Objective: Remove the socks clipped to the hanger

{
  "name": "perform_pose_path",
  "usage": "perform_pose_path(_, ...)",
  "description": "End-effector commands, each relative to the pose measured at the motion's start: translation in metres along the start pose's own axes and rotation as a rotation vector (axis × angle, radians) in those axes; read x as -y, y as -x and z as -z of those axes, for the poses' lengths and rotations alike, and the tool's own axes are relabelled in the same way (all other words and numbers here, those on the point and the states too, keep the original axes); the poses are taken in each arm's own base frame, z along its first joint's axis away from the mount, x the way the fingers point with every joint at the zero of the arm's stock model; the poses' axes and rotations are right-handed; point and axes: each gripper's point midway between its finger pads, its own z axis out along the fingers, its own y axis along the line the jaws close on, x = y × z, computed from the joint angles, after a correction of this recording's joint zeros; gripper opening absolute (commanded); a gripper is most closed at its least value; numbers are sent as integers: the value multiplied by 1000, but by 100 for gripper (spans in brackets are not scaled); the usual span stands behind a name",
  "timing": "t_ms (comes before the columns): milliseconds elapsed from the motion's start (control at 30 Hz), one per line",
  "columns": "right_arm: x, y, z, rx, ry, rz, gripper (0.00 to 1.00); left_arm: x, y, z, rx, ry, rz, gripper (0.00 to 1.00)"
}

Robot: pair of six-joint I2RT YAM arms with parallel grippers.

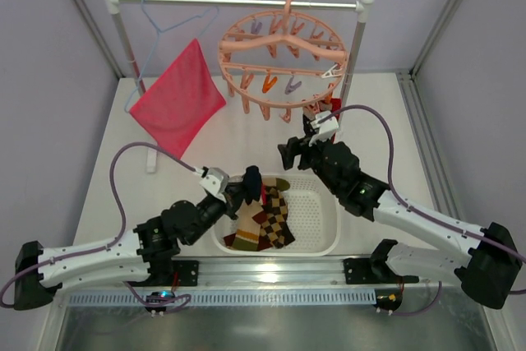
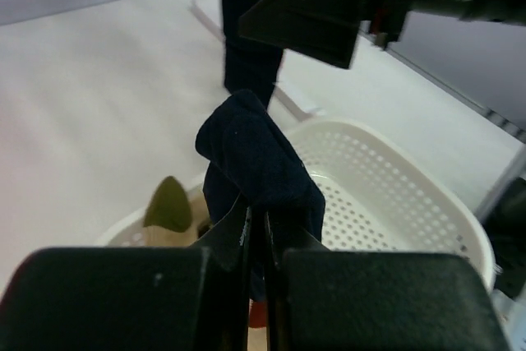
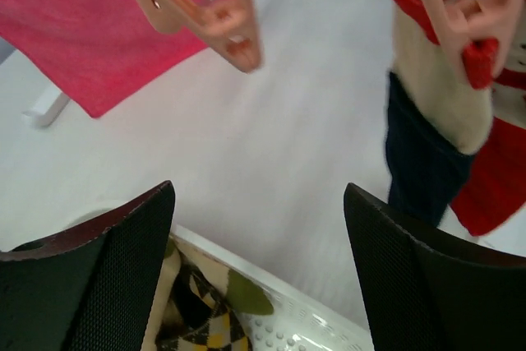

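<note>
The salmon-pink ring hanger (image 1: 279, 55) hangs from the rail. A cream, red and navy sock (image 1: 322, 109) is still clipped at its near right edge; it also shows in the right wrist view (image 3: 436, 96) and the left wrist view (image 2: 251, 39). My left gripper (image 1: 246, 182) is shut on a navy sock (image 2: 259, 162) and holds it above the white basket (image 1: 325, 236). Argyle and striped socks (image 1: 267, 221) lie in the basket. My right gripper (image 1: 292, 152) is open and empty (image 3: 259, 203), just below and left of the clipped sock.
A pink-red cloth (image 1: 179, 96) hangs on a light-blue wire hanger (image 1: 168, 18) at the rail's left. Empty pink clips (image 3: 230, 22) dangle above my right gripper. The rail's posts (image 1: 359, 39) stand on the white table. The basket rim (image 3: 279, 293) is under my right gripper.
</note>
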Motion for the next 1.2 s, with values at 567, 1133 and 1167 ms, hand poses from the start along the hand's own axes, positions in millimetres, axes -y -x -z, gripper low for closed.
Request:
perform_pose_path(567, 162, -11, 107, 205, -466, -166, 93, 153, -37, -44, -273, -648, 83, 0)
perform_pose_path(1133, 160, -18, 93, 216, -392, -148, 93, 100, -78, -74, -336, -287, 56, 100)
perform_pose_path(1167, 160, -24, 87, 197, -384, -143, 93, 86, -70, -74, -308, -217, 52, 100)
